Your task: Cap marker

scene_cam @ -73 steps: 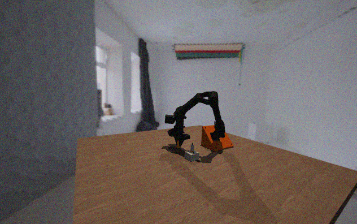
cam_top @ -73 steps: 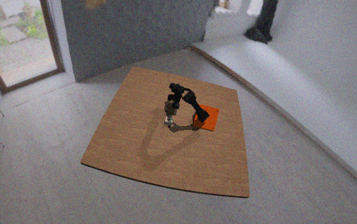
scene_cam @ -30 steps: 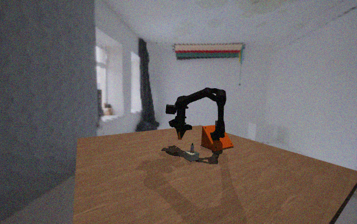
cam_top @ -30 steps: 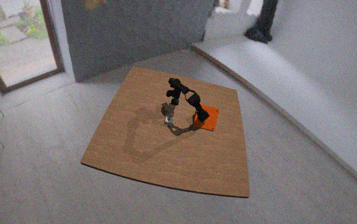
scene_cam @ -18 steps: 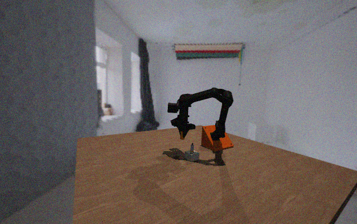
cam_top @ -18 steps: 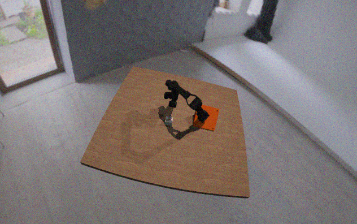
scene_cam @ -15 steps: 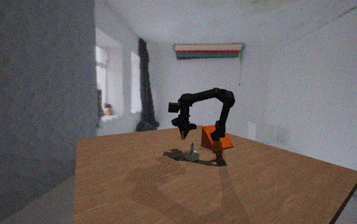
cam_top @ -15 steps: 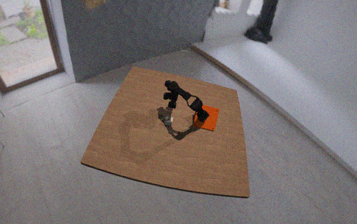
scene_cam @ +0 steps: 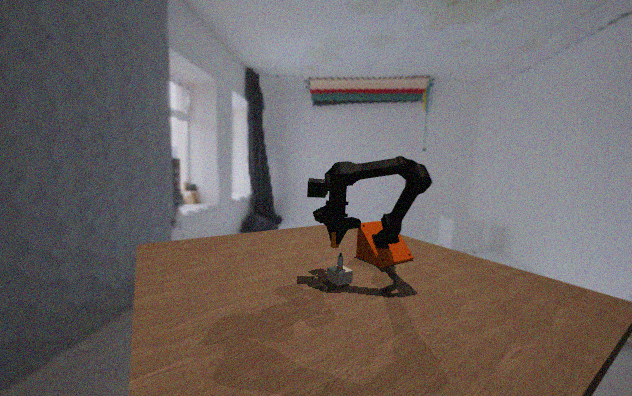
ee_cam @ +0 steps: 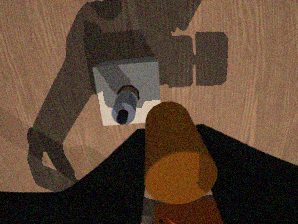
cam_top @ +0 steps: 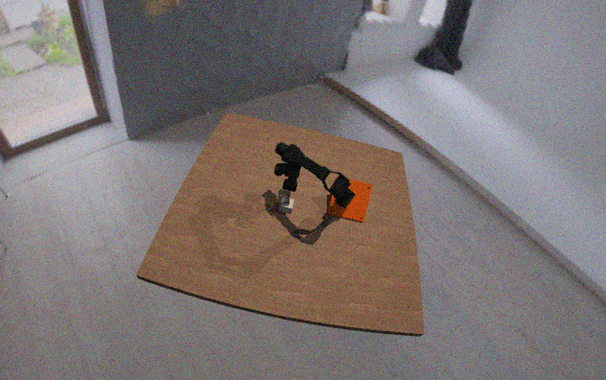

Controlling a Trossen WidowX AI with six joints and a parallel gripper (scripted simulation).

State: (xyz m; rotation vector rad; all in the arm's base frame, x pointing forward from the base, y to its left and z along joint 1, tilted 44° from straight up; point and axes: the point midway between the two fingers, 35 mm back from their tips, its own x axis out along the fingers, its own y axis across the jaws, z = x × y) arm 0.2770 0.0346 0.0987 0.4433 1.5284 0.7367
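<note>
The grey-white holder block [cam_top: 290,209] [scene_cam: 345,278] [ee_cam: 145,76] stands on the table. The marker [scene_cam: 340,262] [ee_cam: 126,104] stands upright in it, its dark tip bare and pointing up. My gripper [scene_cam: 334,242] [ee_cam: 170,133] points down and is shut on the orange-brown cap [scene_cam: 334,238] [ee_cam: 174,145]. The cap is held above the height of the marker tip, with a gap between them. It is slightly left of the tip in the exterior view, and right of and below the marker in the wrist view. The cap's inside is hidden.
An orange wedge-shaped block [cam_top: 361,203] [scene_cam: 367,243] stands by the arm's base on the wooden table [cam_top: 253,288] [scene_cam: 264,350]. The arm arches from there over to the holder block. Arm shadows fall across the table and the block.
</note>
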